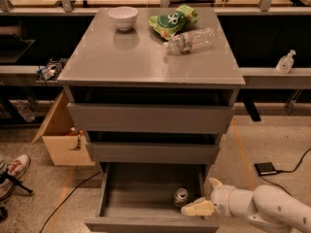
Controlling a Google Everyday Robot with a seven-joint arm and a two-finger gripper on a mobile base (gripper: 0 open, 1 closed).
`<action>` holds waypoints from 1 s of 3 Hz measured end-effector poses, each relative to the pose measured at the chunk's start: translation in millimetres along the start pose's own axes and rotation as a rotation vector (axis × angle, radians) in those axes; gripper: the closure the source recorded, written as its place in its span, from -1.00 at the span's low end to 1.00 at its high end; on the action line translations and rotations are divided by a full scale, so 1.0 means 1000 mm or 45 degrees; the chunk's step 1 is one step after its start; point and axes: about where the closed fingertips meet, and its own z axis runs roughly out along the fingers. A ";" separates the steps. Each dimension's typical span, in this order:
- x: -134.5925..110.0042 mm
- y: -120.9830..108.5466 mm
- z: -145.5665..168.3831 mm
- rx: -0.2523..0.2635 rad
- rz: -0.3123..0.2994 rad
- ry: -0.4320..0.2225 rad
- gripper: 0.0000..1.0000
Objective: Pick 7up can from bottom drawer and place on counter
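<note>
The 7up can [181,196] stands upright in the open bottom drawer [146,224], at its right front, silver top showing. My gripper [204,196] comes in from the lower right on a white arm, just right of the can at the drawer's right wall. Its cream fingers [197,208] are spread apart and hold nothing; the lower one points at the can's base, close to it. The counter [141,62] is the glossy grey top of the cabinet, above the two upper drawers.
On the counter stand a white bowl [123,17], a green snack bag [173,21] and a lying clear water bottle [190,41]. A cardboard box [60,140] sits left of the cabinet. A black device [266,168] with cable lies on the floor right.
</note>
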 end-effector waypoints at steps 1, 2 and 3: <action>0.028 -0.016 0.033 0.065 0.038 -0.021 -1.00; 0.052 -0.031 0.063 0.126 0.061 -0.034 -1.00; 0.070 -0.045 0.124 0.159 0.069 -0.044 -1.00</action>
